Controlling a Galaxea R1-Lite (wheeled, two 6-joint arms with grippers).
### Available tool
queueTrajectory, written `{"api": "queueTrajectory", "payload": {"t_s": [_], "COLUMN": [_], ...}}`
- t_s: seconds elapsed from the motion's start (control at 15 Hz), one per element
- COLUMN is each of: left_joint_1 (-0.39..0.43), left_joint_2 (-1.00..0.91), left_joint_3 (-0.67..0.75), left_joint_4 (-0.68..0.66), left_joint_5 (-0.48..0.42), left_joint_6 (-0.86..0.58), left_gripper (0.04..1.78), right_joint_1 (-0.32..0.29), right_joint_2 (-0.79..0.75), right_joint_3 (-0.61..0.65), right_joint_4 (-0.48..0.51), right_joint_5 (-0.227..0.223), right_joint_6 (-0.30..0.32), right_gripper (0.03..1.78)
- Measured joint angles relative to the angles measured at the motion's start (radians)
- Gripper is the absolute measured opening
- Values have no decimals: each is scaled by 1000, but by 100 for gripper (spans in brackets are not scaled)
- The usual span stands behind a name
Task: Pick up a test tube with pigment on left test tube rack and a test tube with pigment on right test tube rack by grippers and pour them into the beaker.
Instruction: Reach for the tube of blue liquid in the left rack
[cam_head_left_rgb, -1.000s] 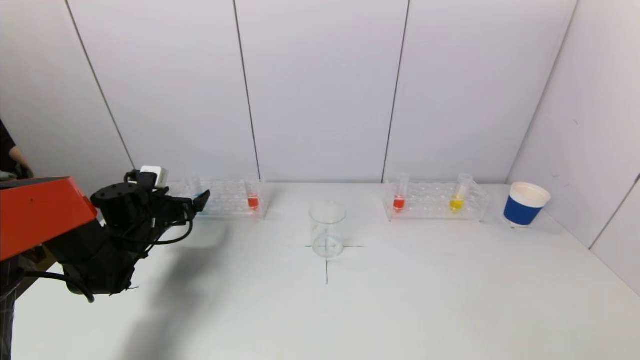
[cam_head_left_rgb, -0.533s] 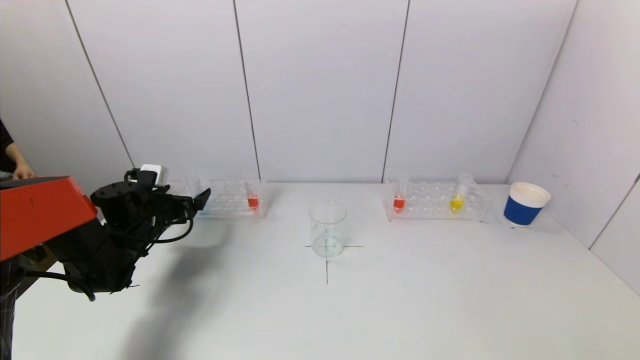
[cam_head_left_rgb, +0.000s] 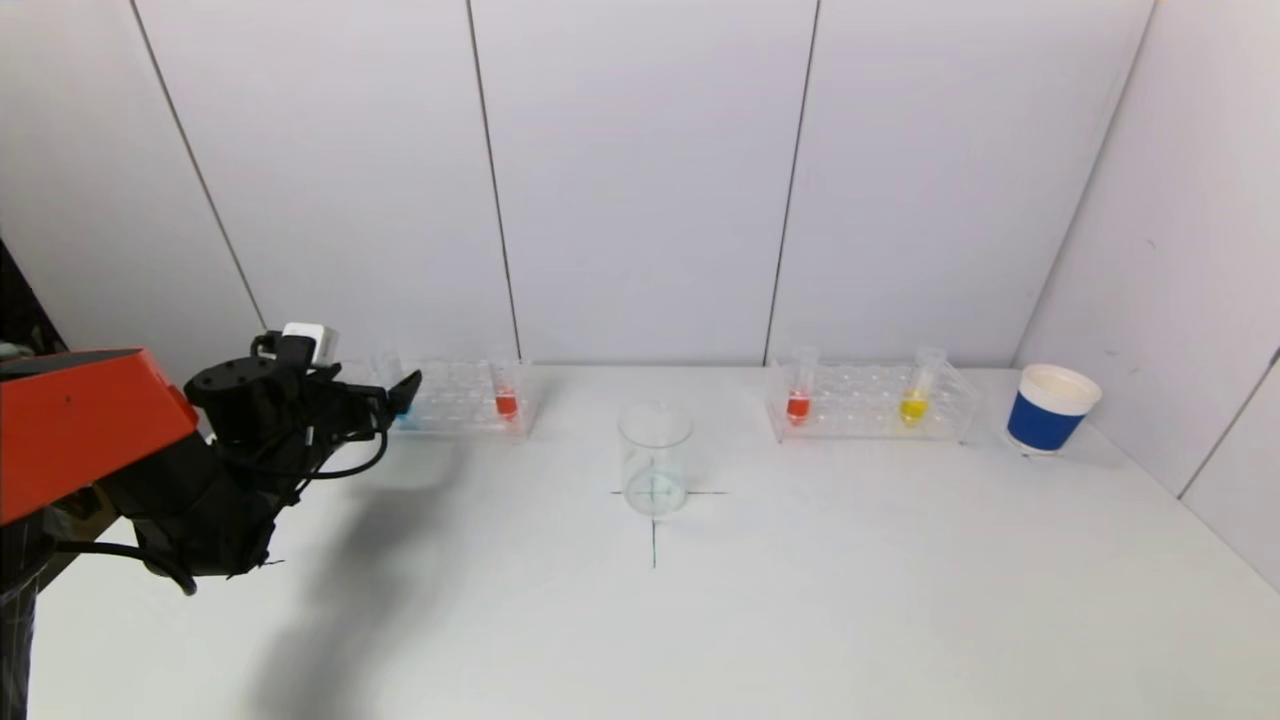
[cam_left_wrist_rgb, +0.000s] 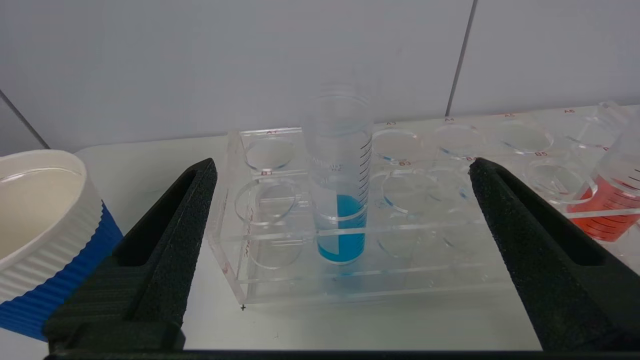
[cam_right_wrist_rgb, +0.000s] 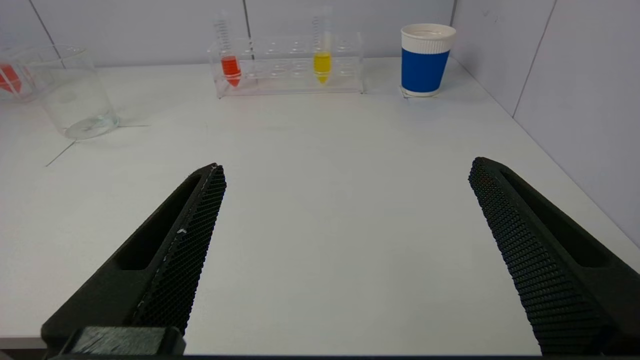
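The left rack (cam_head_left_rgb: 455, 398) holds a blue-pigment tube (cam_left_wrist_rgb: 341, 200) near its left end and a red-pigment tube (cam_head_left_rgb: 506, 403) at its right end. My left gripper (cam_head_left_rgb: 398, 395) is open just in front of the rack. In the left wrist view (cam_left_wrist_rgb: 340, 167) the blue tube stands centred between the fingers and apart from them. The right rack (cam_head_left_rgb: 870, 402) holds a red tube (cam_head_left_rgb: 797, 405) and a yellow tube (cam_head_left_rgb: 912, 407). The empty glass beaker (cam_head_left_rgb: 655, 458) stands at the table centre. My right gripper (cam_right_wrist_rgb: 345, 170) is open and empty over bare table, out of the head view.
A blue and white paper cup (cam_head_left_rgb: 1050, 408) stands right of the right rack, near the right wall. Another like it (cam_left_wrist_rgb: 40, 225) stands just left of the left rack, beside my left finger. White wall panels rise behind both racks.
My left gripper has edged slightly up and forward toward the left rack. Nothing on the table has moved.
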Motion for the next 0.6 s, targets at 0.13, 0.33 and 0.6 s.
{"api": "queueTrajectory", "payload": {"t_s": [0.13,0.33,0.6], "left_joint_1": [0,2,2], "left_joint_2": [7,24,42], "left_joint_3": [-20,-47,-75], "left_joint_4": [8,10,24], "left_joint_5": [1,3,5], "left_joint_6": [0,1,4], "left_gripper": [176,176,176], "right_joint_1": [0,0,0], "right_joint_2": [0,0,0], "right_joint_3": [0,0,0], "right_joint_4": [0,0,0], "right_joint_5": [0,0,0], "right_joint_6": [0,0,0], "right_gripper": [177,177,177]}}
